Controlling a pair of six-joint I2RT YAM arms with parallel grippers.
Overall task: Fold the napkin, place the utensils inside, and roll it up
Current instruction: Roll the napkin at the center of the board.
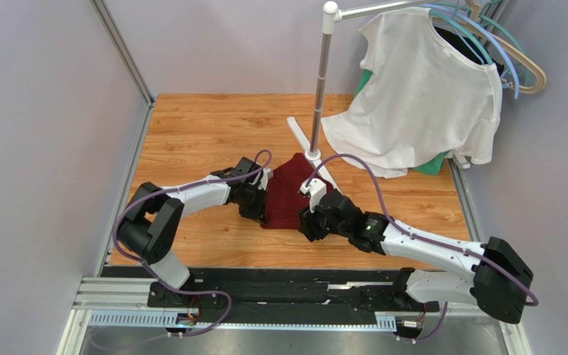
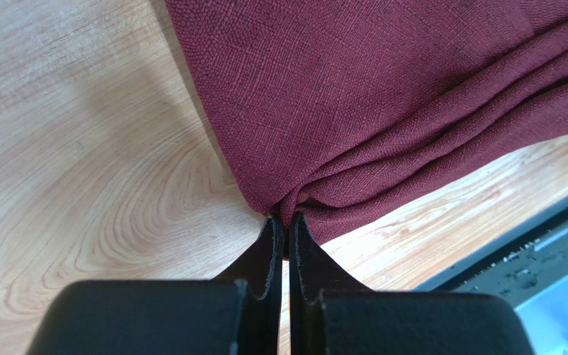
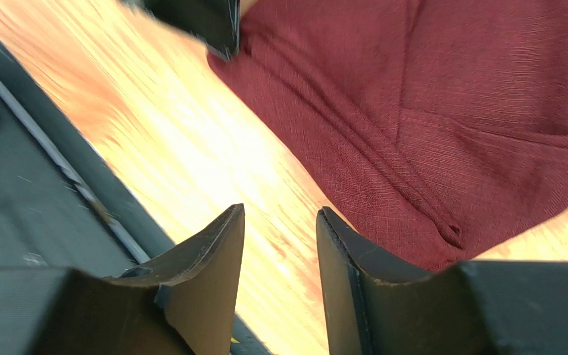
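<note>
Where the left pincer clamps, the napkin bunches.

The left arm reached from the lower left toward the middle of the top view, with its forearm low and nearly level. The left gripper was pinched tight on a gathered corner of the napkin. The right arm stretched in from the lower right, its wrist angled toward the centre. The right gripper hung with its jaws parted and nothing between them.
</note>
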